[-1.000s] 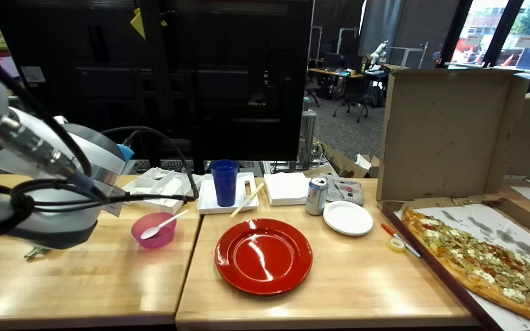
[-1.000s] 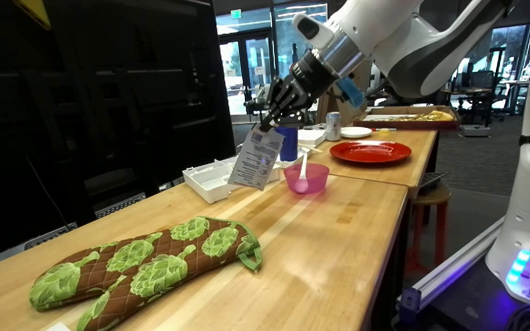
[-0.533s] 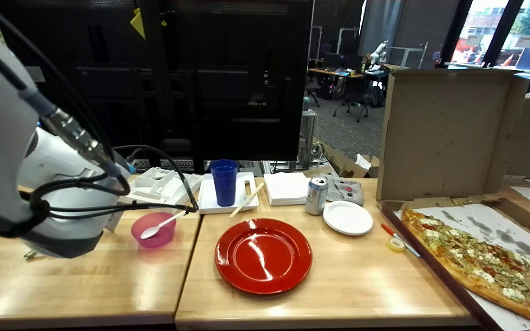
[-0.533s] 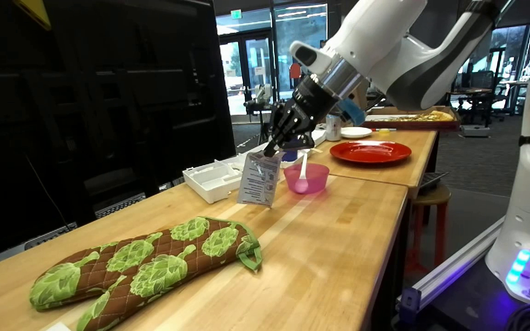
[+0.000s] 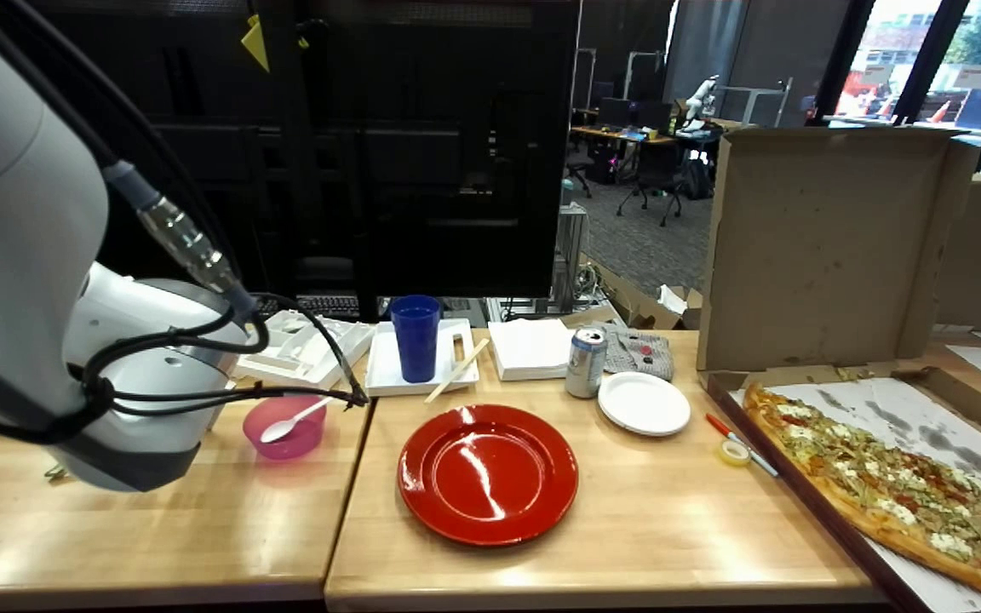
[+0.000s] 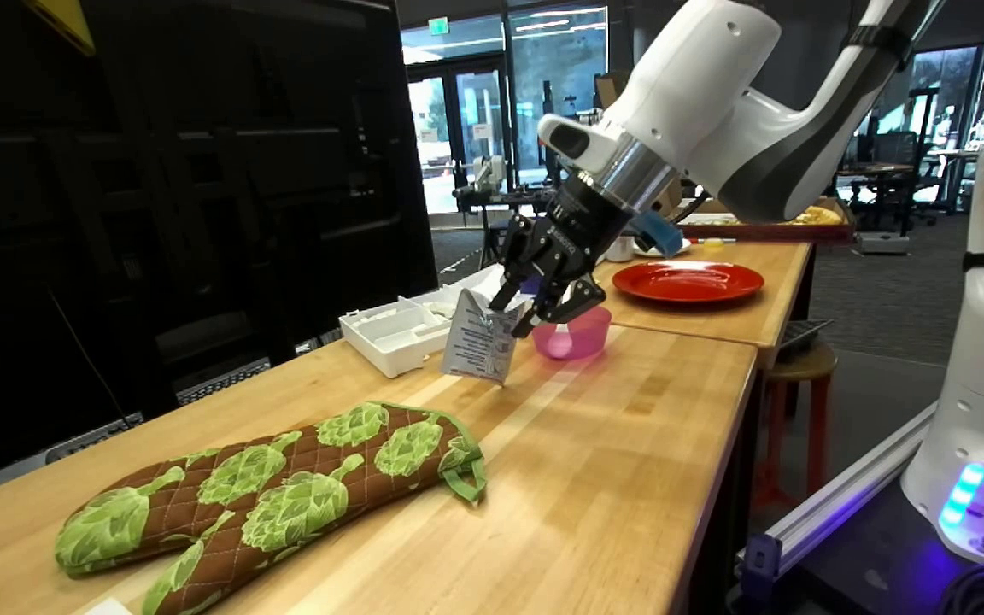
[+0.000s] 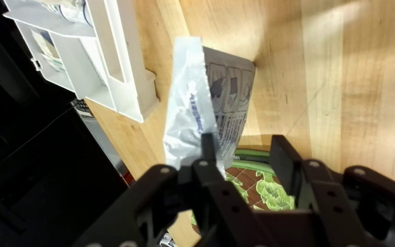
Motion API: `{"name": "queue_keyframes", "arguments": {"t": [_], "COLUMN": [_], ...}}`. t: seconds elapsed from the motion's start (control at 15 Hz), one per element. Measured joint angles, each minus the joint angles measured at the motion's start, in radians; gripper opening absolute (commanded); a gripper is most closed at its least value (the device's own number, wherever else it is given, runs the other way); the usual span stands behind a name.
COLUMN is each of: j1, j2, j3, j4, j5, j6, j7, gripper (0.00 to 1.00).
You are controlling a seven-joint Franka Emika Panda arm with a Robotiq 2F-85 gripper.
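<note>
Right in close, the gripper (image 7: 242,145) is seen with its fingers well parted, a plain gap left between them and nothing pinched. Just at those fingers, its film overlapped by one of them in the wrist view, the packet (image 7: 194,103) is found: printed, shiny, stood nearly upright at the wooden table (image 6: 603,427), a bend folded through its upper part. Whether its lower edge is fully borne by the table cannot be told, nor whether it is touched by that finger.

Very light, by all appearances, and floppy! Little force should be needed, yet grip could be lost on the glossy skin, and fresh creases would be easily pressed in. It is best taken by the middle of its upper edge, flat faces squared between the pads; by a corner, it would likely be twisted.

To either side, the white divided tray (image 6: 398,340) and the pink bowl (image 6: 582,333) are placed. Farther out, the quilted oven mitt (image 6: 287,487) is laid; well beyond the bowl, the red plate (image 5: 488,474) is set.
</note>
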Motion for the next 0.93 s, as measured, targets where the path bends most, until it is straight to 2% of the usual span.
{"name": "queue_keyframes", "arguments": {"t": [0.2, 0.27, 0.93], "j1": [0.003, 0.003, 0.009], "j2": [0.006, 0.006, 0.006], "j3": [-0.002, -0.002, -0.003], "j4": [0.000, 0.000, 0.003], "j5": [-0.011, -0.013, -0.014], "j6": [0.000, 0.000, 0.000], "j7": [0.001, 0.001, 0.001], "gripper": [0.98, 1.00, 1.00]}}
